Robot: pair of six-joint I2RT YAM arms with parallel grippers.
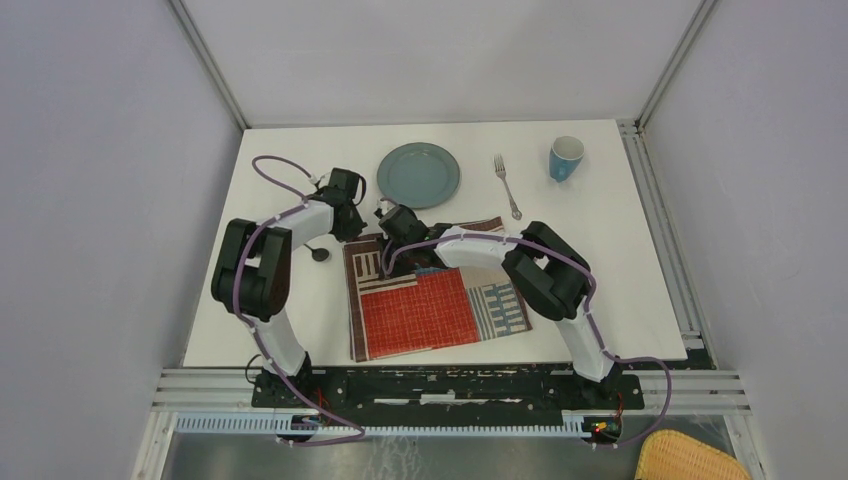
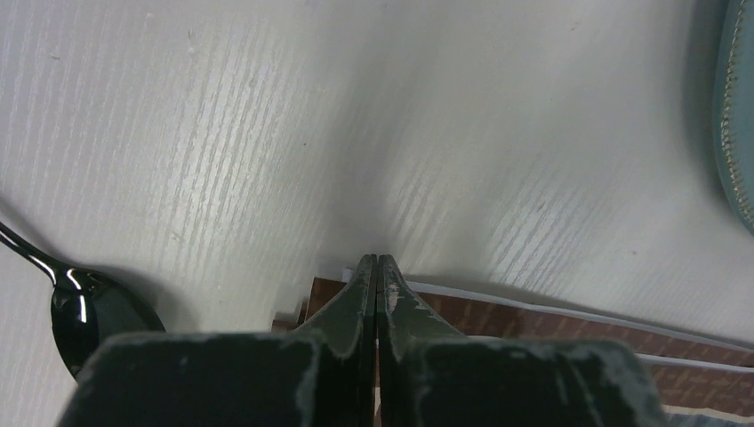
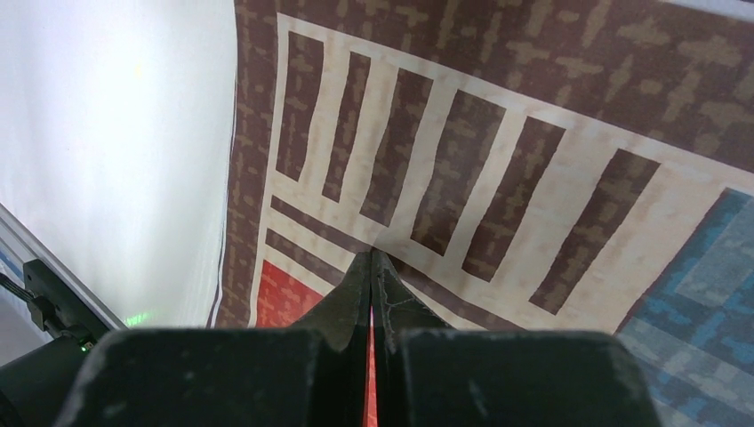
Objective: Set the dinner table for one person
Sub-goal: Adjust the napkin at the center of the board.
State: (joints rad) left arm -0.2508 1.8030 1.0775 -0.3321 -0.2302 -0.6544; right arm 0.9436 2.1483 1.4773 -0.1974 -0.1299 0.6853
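Observation:
The dinner table [image 1: 600, 250] is a white top edged by metal rails. A striped patchwork placemat [image 1: 430, 310] lies slightly askew near its front middle. My left gripper [image 1: 350, 233] is shut, its tips [image 2: 373, 260] at the placemat's [image 2: 578, 325] far left corner; I see no cloth between the jaws. My right gripper [image 1: 388, 245] is shut, its tips [image 3: 371, 254] down on the placemat's [image 3: 498, 178] brown-striped patch beside the red block. A teal plate [image 1: 419, 175], a fork [image 1: 507, 185] and a blue cup [image 1: 565, 158] sit along the back.
A black spoon [image 1: 318, 253] lies on the table left of the placemat, close to my left arm; its bowl shows in the left wrist view [image 2: 89, 307]. The plate's rim [image 2: 738, 116] is at that view's right edge. A wicker item [image 1: 690, 455] lies off the table, front right.

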